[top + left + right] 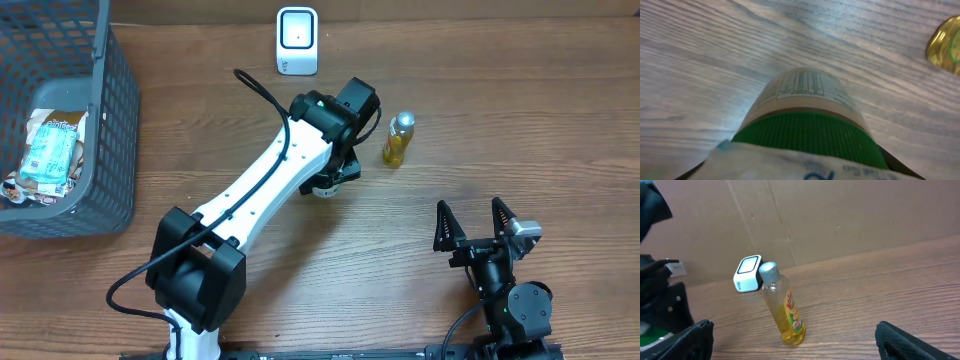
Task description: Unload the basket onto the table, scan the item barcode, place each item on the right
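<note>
The jar (pixel 805 115), green-capped with a pale label, is held in the left gripper (pixel 330 172), whose jaws are closed part-way round its cap end. It is carried just above the table (pixel 520 110), near the middle, with its far end pointed down at the wood. Only a printed facts panel is seen on its upper side; no barcode can be made out. From overhead the jar is mostly hidden under the wrist.

The pick-up is judged done. The presentation to the scanner (pixel 297 40) is judged not yet done: the scanner stands well apart at the far edge, and the jar is not turned toward its window. What is left, it is judged, is for the jar to be carried across and its barcode side to be faced to the scanner until a read is made.

A yellow bottle (pixel 398 139) stands just beside the left wrist and could be knocked on the way. The right gripper (pixel 468 208) is parked at the near edge, jaws wide and holding nothing. A basket (pixel 110 120) of packets is seen at the left.
</note>
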